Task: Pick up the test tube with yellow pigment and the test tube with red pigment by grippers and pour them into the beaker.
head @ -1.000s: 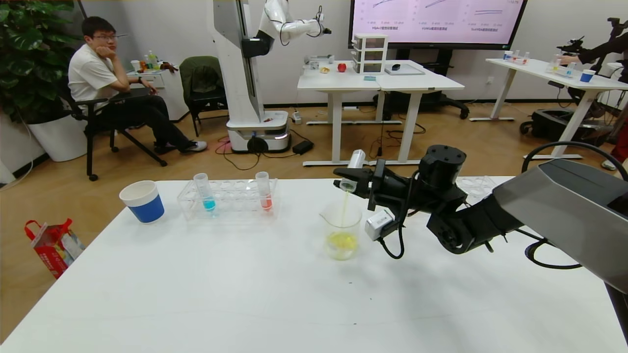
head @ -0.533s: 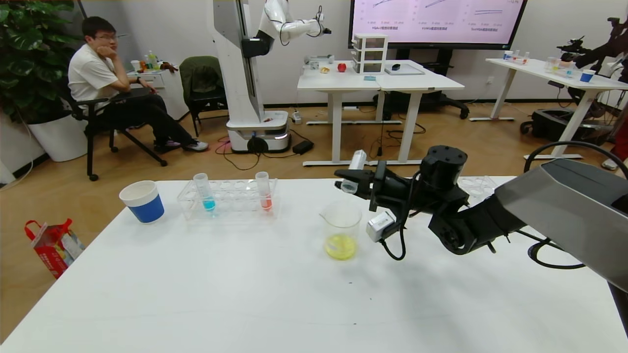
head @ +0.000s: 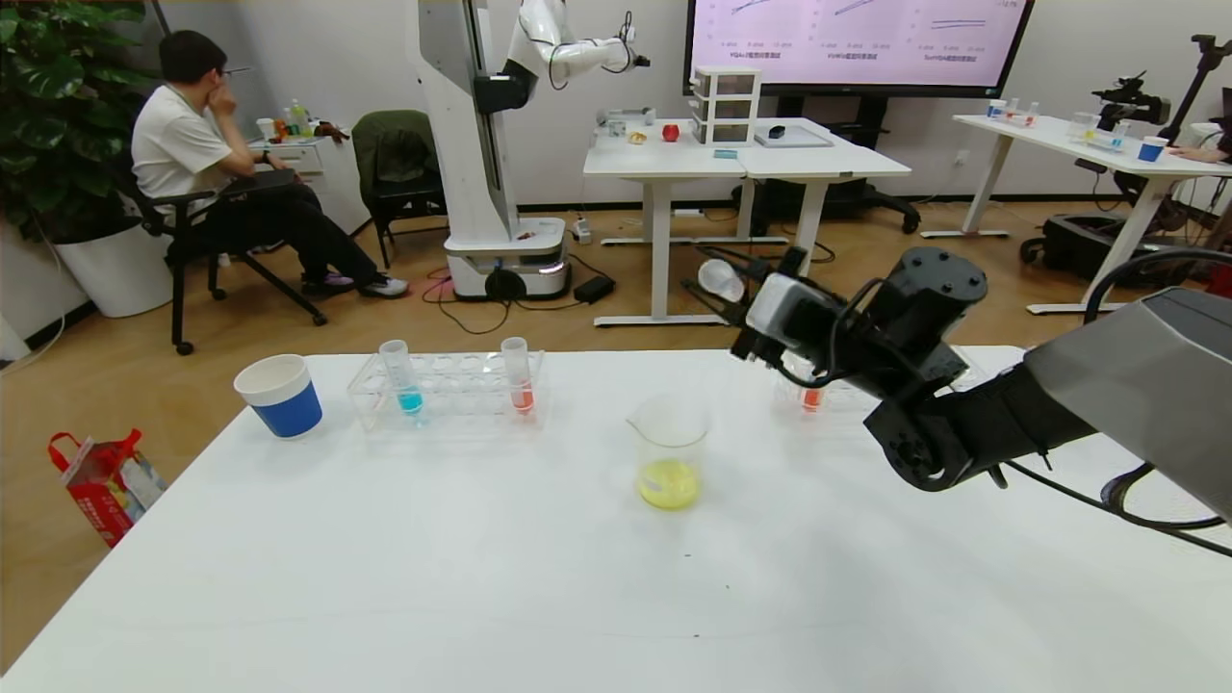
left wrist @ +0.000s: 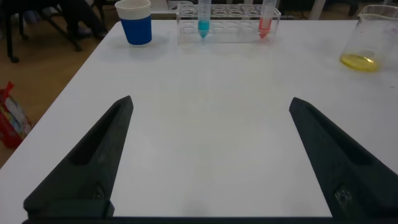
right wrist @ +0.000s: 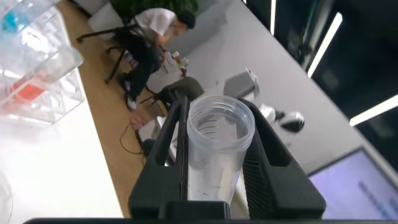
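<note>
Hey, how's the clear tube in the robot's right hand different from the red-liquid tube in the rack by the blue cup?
The clear plastic tube gripped in the right hand looks empty; the tube with orange-red liquid holds liquid at its bottom. The gripped one is tilted in the air; the other stands upright in the clear rack. Both are slim and clear.

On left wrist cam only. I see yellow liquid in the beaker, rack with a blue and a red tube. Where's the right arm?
Observer: The right end effector is raised near the table's far edge, to the right of the beaker, not over it.
Operator: Holding anything?
Observer: It is shut on a clear tube, which looks empty.
Operator: Any red tube besides the one in my rack?
Observer: Yes, a second red tube stands on the table's right side, partly behind the right arm.
</note>
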{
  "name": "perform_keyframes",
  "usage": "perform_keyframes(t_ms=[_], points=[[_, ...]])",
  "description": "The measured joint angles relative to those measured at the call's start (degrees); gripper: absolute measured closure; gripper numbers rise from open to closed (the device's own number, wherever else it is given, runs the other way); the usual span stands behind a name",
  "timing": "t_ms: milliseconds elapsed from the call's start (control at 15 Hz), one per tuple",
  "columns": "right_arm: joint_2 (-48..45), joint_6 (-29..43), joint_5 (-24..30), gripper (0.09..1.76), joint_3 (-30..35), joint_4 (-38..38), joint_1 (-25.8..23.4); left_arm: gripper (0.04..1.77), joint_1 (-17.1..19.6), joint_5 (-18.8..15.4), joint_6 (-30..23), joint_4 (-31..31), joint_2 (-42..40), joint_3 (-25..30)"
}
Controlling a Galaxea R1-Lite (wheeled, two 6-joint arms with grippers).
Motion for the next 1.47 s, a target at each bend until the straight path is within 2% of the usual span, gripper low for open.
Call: perform_keyframes(t_ms=[200, 267, 400, 533, 733, 933, 1267, 1467], points=[[-3.1, 20.1, -18.4, 1.34, 5.9, -3.2, 1.9, 0.06, 0.0, 0.0, 0.0, 0.0, 0.0, 0.0], [-4.0, 26.2, -22.9, 1.34, 7.1, -3.0, 2.7, 0.06, 0.0, 0.0, 0.0, 0.0, 0.0, 0.0], [-5.8, 36.2, -29.8, 1.34, 8.4, -0.4, 3.3, 0.06, 0.0, 0.0, 0.0, 0.0, 0.0, 0.0], [-8.3, 42.7, -33.3, 1.34, 9.7, 5.0, 2.7, 0.06, 0.0, 0.0, 0.0, 0.0, 0.0, 0.0], [-13.7, 50.2, -35.1, 1.34, 12.0, 16.7, 1.6, 0.06, 0.0, 0.0, 0.0, 0.0, 0.0, 0.0], [-17.7, 51.1, -34.2, 1.34, 14.2, 19.0, -4.0, 0.06, 0.0, 0.0, 0.0, 0.0, 0.0, 0.0], [-20.3, 49.9, -27.4, 1.34, 14.7, 21.8, -20.9, 0.06, 0.0, 0.0, 0.0, 0.0, 0.0, 0.0], [-19.7, 47.9, -22.2, 1.34, 11.6, 25.8, -32.7, 0.06, 0.0, 0.0, 0.0, 0.0, 0.0, 0.0]])
